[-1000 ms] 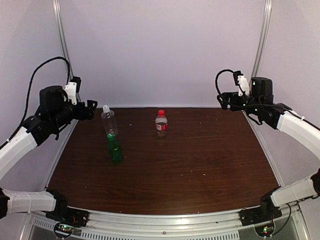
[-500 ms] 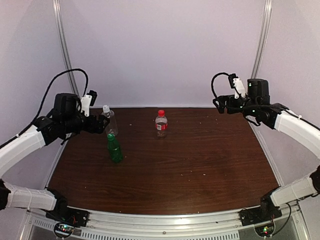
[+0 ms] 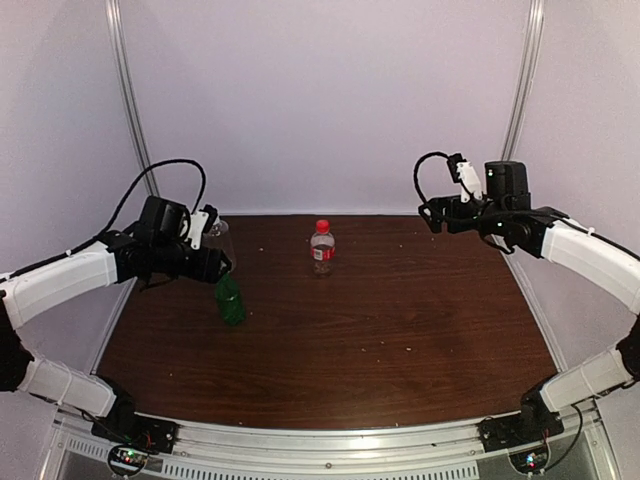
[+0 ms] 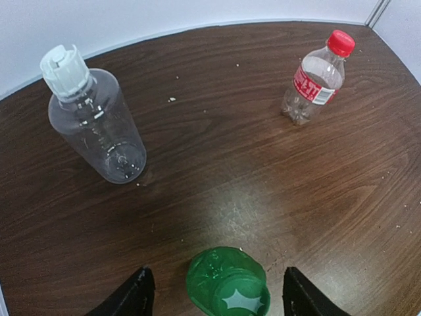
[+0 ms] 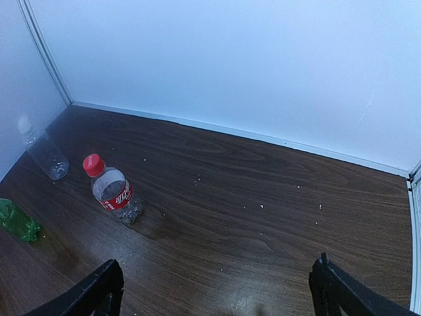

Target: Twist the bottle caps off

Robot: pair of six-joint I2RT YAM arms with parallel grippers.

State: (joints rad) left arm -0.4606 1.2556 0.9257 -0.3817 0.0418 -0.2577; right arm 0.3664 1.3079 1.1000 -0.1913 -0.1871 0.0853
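The green bottle (image 3: 230, 300) stands at the table's left; its green cap (image 4: 245, 297) sits between my left gripper's (image 4: 216, 289) open fingers (image 4: 135, 297) without touching them. In the top view the left gripper (image 3: 222, 265) hovers just above it. The taller clear bottle (image 4: 102, 131) with its white cap (image 4: 64, 69) stands behind, mostly hidden by the arm in the top view. The short red-label bottle (image 3: 322, 250) with its red cap (image 3: 322, 226) stands mid-back. My right gripper (image 3: 432, 215) is open and empty, high at the back right, far from all bottles.
The dark wooden table (image 3: 400, 320) has white crumbs scattered on it. White walls and metal rails enclose the back and sides. The right wrist view shows the red-label bottle (image 5: 115, 194), the clear bottle (image 5: 46, 155) and the green bottle (image 5: 18, 224) far left.
My left arm has swung from the left wall rightward and forward, bringing its gripper over the green bottle. My right gripper has shifted slightly left. The bottles have not moved.
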